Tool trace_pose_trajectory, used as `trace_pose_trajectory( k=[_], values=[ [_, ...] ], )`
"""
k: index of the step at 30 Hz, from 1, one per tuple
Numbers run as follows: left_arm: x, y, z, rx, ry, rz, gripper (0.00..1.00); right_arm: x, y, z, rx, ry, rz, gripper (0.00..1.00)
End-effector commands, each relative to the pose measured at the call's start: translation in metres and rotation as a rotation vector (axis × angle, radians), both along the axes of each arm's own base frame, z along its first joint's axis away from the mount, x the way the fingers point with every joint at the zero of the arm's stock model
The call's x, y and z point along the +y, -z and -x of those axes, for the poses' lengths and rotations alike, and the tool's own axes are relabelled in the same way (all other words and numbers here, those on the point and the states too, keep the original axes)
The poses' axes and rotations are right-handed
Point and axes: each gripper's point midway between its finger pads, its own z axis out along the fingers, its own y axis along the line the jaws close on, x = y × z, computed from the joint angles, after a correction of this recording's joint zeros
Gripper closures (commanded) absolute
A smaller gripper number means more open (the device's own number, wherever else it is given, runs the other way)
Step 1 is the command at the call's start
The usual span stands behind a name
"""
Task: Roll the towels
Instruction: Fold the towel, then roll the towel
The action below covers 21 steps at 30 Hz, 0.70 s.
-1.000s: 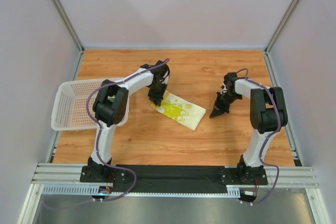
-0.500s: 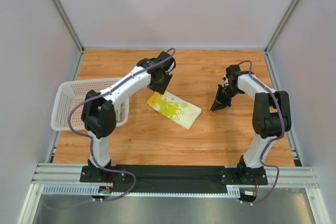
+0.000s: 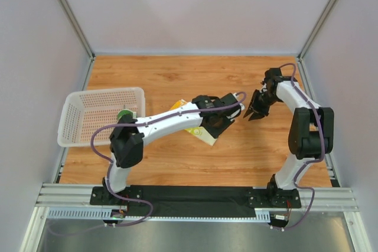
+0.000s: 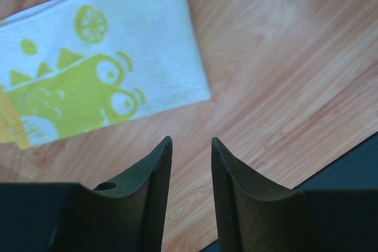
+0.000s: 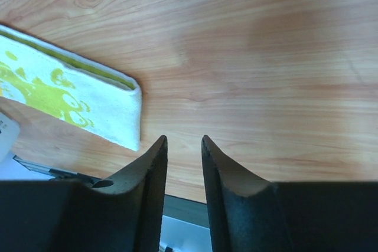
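When looking down from above, find the lime-yellow towel (image 3: 198, 132) flat mid-table, partly under the left gripper (image 3: 220, 127), with the right gripper (image 3: 255, 109) off to its right. From the left wrist: narrowly parted, gripping nothing, towel just beyond. From the right wrist: likewise parted and empty, towel's end off left.

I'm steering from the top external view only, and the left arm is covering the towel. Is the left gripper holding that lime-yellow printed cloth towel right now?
Observer: No. In the left wrist view the left gripper is open and empty over the bare wooden table. The lime-yellow printed cloth towel lies flat just beyond its fingertips.
Operator: And the right gripper, is it carrying anything?
Observer: No. The right wrist view shows the right gripper open and empty too, with the towel's end off to one side of its fingers, not touching them.
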Motion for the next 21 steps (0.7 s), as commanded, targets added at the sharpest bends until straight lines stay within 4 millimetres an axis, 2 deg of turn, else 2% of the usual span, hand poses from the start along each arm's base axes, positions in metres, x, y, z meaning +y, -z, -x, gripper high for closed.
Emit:
trace_pose_trajectory(
  k=[1, 2, 3, 7, 11, 21],
  values=[
    [-0.025, 0.024, 0.011, 0.043, 0.052, -0.037, 0.6, -0.03, -0.009, 0.007, -0.024, 0.074, 0.025, 0.68],
    [-0.028, 0.026, 0.012, 0.047, 0.051, -0.039, 0.6, -0.034, -0.009, 0.008, -0.025, 0.096, 0.012, 0.66],
    [-0.03, 0.037, 0.012, 0.062, 0.042, -0.054, 0.6, -0.036, -0.006, 0.014, -0.011, 0.112, -0.007, 0.65],
    [-0.031, 0.059, 0.017, 0.102, 0.023, -0.069, 0.6, -0.053, -0.006, 0.021, -0.01, 0.165, -0.004, 0.57],
    [-0.026, 0.079, 0.017, 0.117, -0.013, -0.115, 0.6, -0.052, -0.005, 0.026, -0.019, 0.17, -0.011, 0.57],
    [-0.024, 0.104, 0.011, 0.104, -0.035, -0.164, 0.57, -0.051, -0.007, 0.024, -0.022, 0.169, -0.021, 0.57]
  ],
)
